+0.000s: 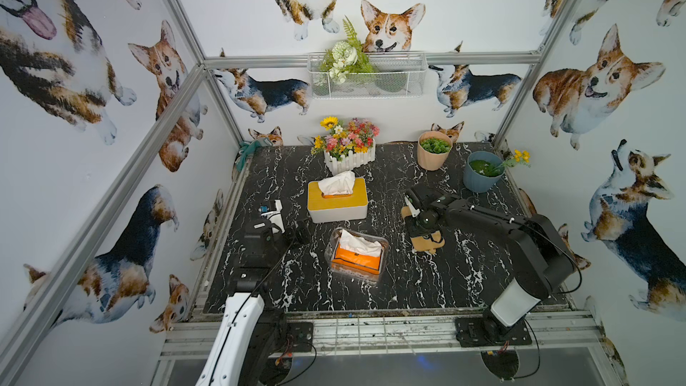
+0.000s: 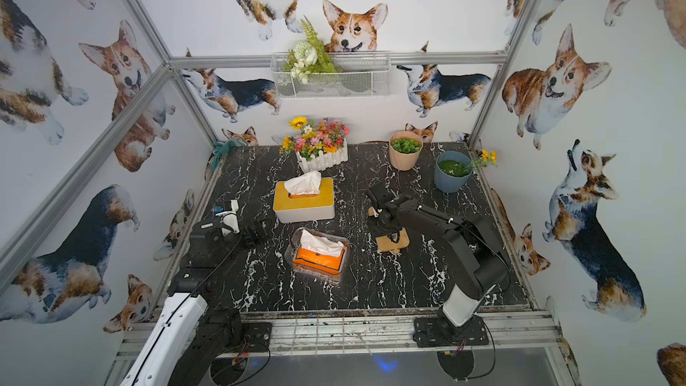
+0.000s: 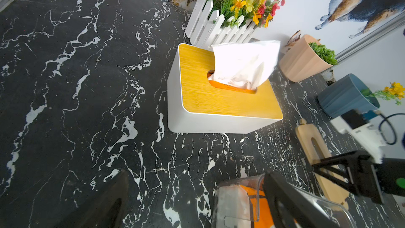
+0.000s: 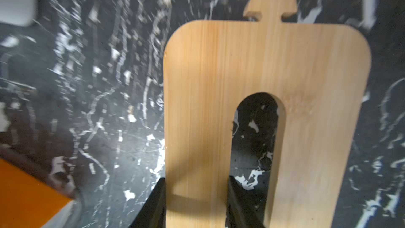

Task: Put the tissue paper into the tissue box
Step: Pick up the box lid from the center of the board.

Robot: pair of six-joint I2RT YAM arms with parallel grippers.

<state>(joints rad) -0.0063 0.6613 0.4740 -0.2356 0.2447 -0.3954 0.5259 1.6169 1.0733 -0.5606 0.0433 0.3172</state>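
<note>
The right gripper (image 4: 195, 186) is gripping the bamboo lid (image 4: 285, 62), which is lifting off the black marble tabletop (image 1: 297, 291), right of centre in both top views. In the right wrist view its jaws are straddling one strip of the lid. One finger is pressing against the outer edge and the other is sitting inside the slot, so the slot is serving as a handhold on a flat board with nothing else to pinch.

The lid is off, I judge, because the clear tissue box (image 1: 329, 254) at the centre of the frame needs an open top. The orange tissue pack (image 1: 356, 261) is already sitting inside it, with white tissue paper (image 1: 362, 242) standing up from the pack's mouth. What is probably remaining is capping the box so the tissue is feeding through the slot.

The left gripper (image 2: 256, 232) is hovering just left of the clear box with its jaws wide apart, holding nothing. It is waiting there, clear of the box. Above the clear box in the frame, the white tissue box (image 1: 334, 214) is standing lidded, a tissue poking out.
</note>
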